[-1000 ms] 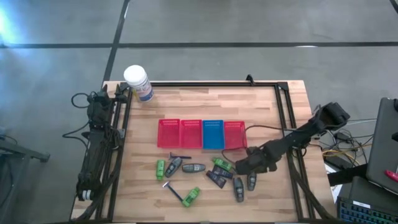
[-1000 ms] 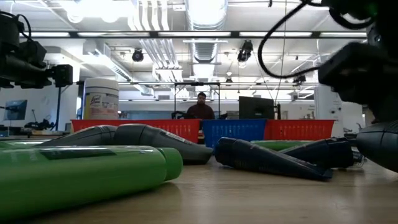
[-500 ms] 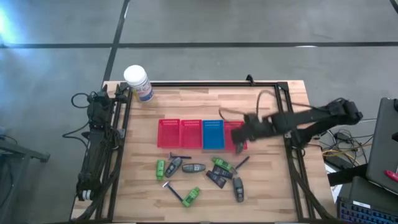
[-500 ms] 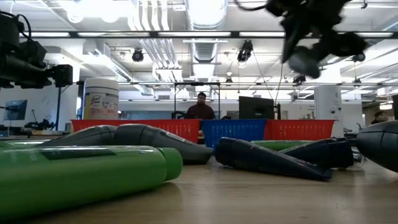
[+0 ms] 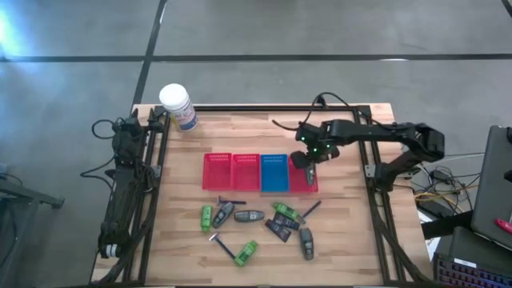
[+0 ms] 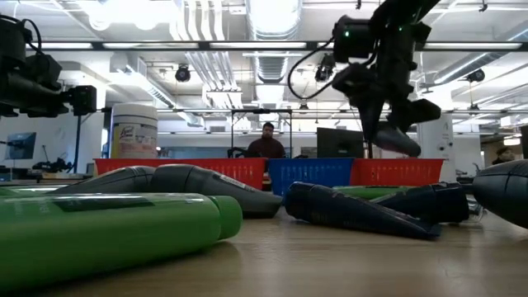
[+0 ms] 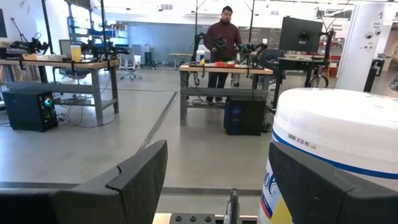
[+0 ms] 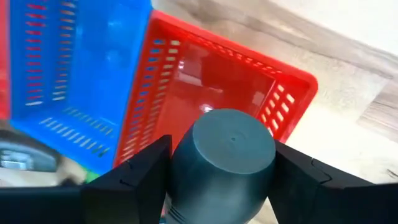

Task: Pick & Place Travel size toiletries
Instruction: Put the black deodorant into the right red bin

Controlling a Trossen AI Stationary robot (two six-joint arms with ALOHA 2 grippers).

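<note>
My right gripper (image 5: 308,163) (image 8: 219,180) is shut on a grey oval bottle (image 5: 309,170) (image 6: 398,139) above the rightmost red basket (image 5: 302,176) (image 8: 217,87). The other toiletries lie on the near half of the table: green bottles (image 5: 206,214) (image 5: 246,251), grey bottles (image 5: 249,215) (image 5: 306,242), dark tubes (image 5: 278,228), and razors (image 5: 222,245). My left gripper (image 5: 156,120) (image 7: 230,186) waits open at the table's far left corner, beside the white jar (image 5: 176,104). My right gripper pinches the grey bottle between its two fingers (image 8: 134,177), one on each side of its body (image 8: 186,168). The fingers come from above, pointing down. The bottle's flat round end (image 8: 230,140) points up toward my wrist. It is lifted clear and hangs tilted below the fingers.
Two more red baskets (image 5: 218,171) (image 5: 245,171) and a blue one (image 5: 274,173) stand in a row with the rightmost one at mid-table. A black frame (image 5: 368,160) runs along the table's edges. A person (image 7: 222,37) stands in the room beyond.
My right gripper has lifted the grey bottle clear from the near right part of the table. It has carried the bottle up and toward the far edge, over the rightmost red basket. The arm has swung round and now reaches in from the far right.
</note>
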